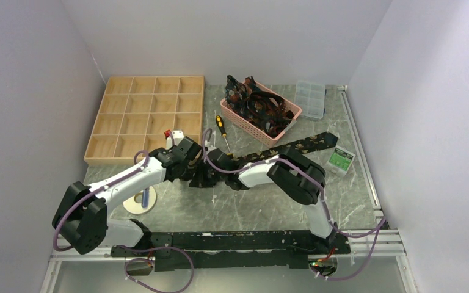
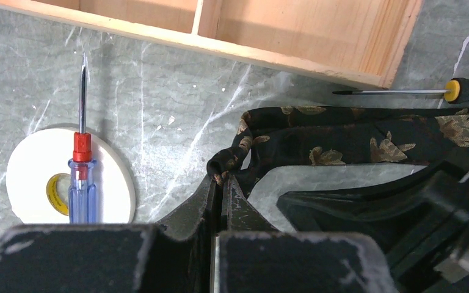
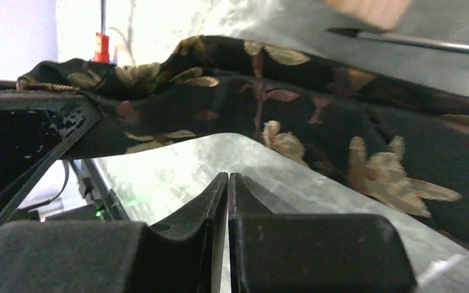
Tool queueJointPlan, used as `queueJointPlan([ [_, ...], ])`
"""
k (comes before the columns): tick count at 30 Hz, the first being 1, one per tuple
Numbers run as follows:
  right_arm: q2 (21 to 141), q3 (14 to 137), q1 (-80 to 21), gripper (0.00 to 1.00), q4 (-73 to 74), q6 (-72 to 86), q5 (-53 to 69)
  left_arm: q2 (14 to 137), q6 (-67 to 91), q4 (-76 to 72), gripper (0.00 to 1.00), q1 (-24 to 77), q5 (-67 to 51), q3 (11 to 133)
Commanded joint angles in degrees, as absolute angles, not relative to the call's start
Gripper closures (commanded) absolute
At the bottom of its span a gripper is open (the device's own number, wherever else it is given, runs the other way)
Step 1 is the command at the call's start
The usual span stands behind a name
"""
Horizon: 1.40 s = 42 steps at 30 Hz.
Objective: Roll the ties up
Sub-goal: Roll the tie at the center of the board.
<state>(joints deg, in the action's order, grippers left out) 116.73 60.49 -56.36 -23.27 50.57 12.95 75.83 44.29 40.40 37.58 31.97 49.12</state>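
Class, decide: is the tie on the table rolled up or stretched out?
Stretched out, not rolled: the tie runs in a long strip, with only one end curled where the left gripper pinches it.

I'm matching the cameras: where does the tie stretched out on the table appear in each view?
Top external: tie runs diagonally, right of centre.
Left wrist: tie crosses the right half, its end at the left tool.
Right wrist: tie drapes across the top.
Shared landmark: yellow-handled screwdriver beside it.

Woven, faintly glossy cloth tie [image 2: 342, 137]; bare matt wood tray [image 2: 281, 61]; table [image 2: 159, 104] perhaps polished stone.
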Motion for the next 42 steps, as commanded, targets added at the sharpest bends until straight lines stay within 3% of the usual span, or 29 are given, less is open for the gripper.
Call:
queueJointPlan([
  [1, 119.2, 62.64, -57.51, 0.91, -23.73, 50.72, 12.45, 74.35, 45.59, 41.03, 0.97, 37.7, 33.4, 49.31],
  [21, 122.75, 68.18, -54.37, 0.94, -22.38, 50.99, 9.15, 74.95, 44.89, 40.54, 0.97, 37.7, 33.24, 49.39],
  [29, 114.59, 59.54, -54.32, 0.86, -24.16, 49.65, 10.36, 80.84, 44.16, 44.76, 0.97, 37.71, 38.27, 55.53],
  [42, 100.69, 46.45, -51.84, 0.85, -22.67, 46.51, 5.45, 89.57, 44.41, 48.59, 0.97, 39.53, 38.65, 64.68],
])
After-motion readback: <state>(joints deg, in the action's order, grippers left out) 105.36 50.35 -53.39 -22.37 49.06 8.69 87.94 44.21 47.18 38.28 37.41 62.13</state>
